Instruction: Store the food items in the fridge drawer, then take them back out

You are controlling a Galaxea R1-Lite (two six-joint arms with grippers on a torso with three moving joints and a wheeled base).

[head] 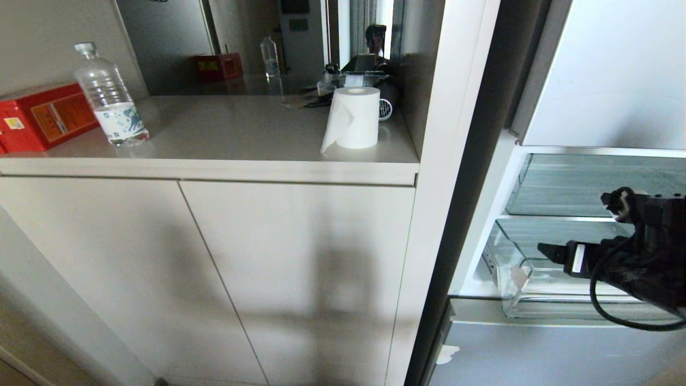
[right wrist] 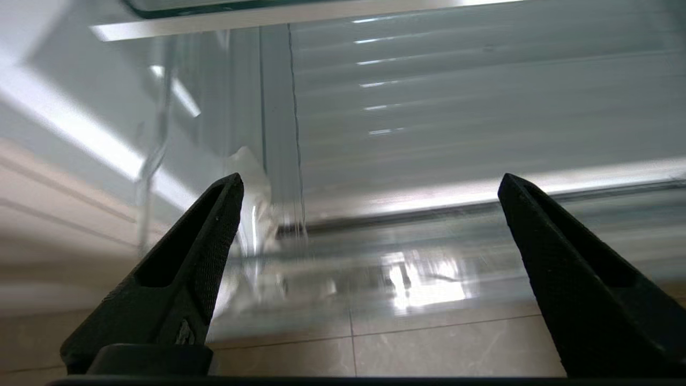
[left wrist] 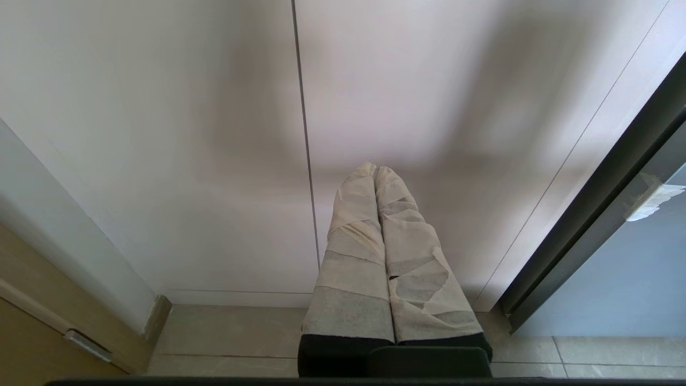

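While no food items show in any view, the fridge drawer stands pulled out at about four o'clock in the head view, its clear front lip jutting from the pale fridge, and what shows of its ribbed floor looks bare. The right hand hovers at the drawer's front, fingers spread wide apart with nothing between them. In the head view, that right hand points toward nine o'clock just over the lip. The left hand hangs parked before the cabinet doors, its taped fingers pressed together and empty. On the counter at eleven o'clock sit a water bottle, a red box and a paper roll, none of them food. I judge the drawer is opened, yet whether storing is pending or retrieval finished cannot be told; the items' whereabouts stay unseen.
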